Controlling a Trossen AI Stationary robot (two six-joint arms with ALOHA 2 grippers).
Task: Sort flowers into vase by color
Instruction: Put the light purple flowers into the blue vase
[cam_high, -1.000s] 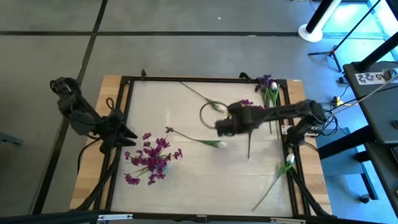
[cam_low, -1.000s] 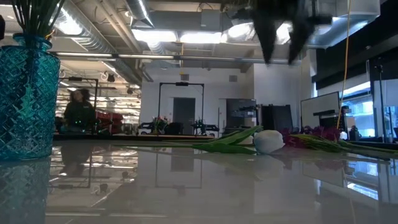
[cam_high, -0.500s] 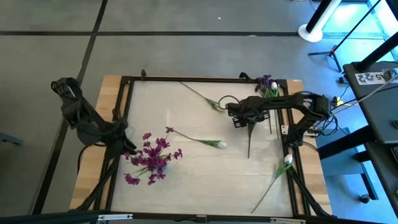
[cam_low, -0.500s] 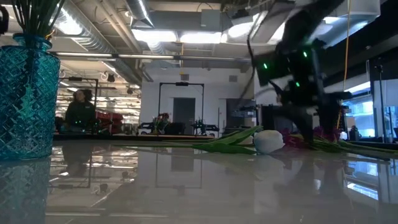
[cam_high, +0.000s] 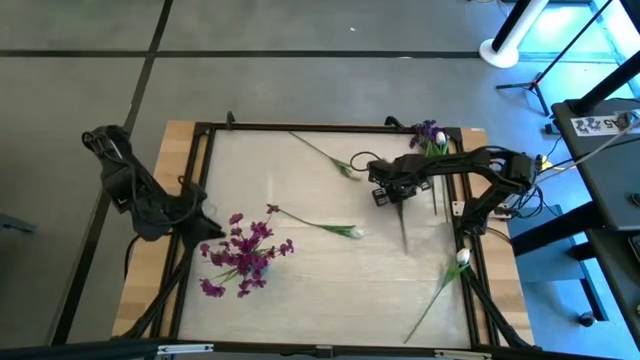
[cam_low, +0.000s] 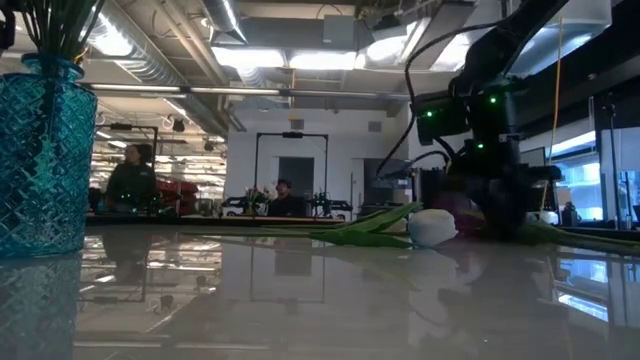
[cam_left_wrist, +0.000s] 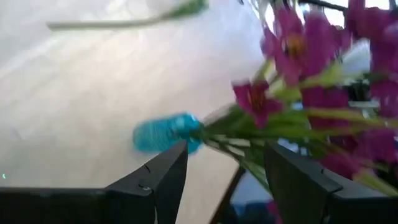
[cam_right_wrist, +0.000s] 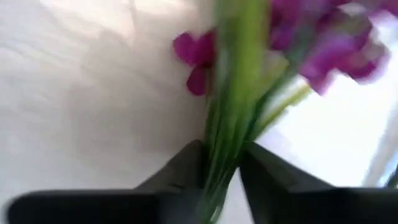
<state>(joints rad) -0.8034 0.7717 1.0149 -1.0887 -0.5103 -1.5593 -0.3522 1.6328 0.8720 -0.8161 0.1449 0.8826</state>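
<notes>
Flowers lie scattered on the counter (cam_high: 300, 290): a purple stem (cam_right_wrist: 231, 124) is pinched between the fingers (cam_right_wrist: 180, 165) of the right tool (cam_high: 392, 192), toward the far right corner from the purple bunch, its blooms a magenta blur past the fingertips and its green stem (cam_high: 403, 225) trailing out toward the near edge. Beside the counter's left rail sits the purple bunch (cam_high: 243, 253), its blooms spilling out of a blue vase (cam_left_wrist: 163, 132) standing upright. A white bud (cam_high: 355, 232) lies between that bunch and the right tool, and another white bud (cam_high: 463, 257) rests by the right rail. More flowers (cam_high: 430, 135) lie in the far right corner, hard to make out. The left tool (cam_left_wrist: 224, 165), spread wide and empty, hovers just beside the purple bunch. In the low view the same blue vase (cam_low: 42, 155) is cut off at the frame's edge, with people (cam_low: 130, 180) small in the room behind.
</notes>
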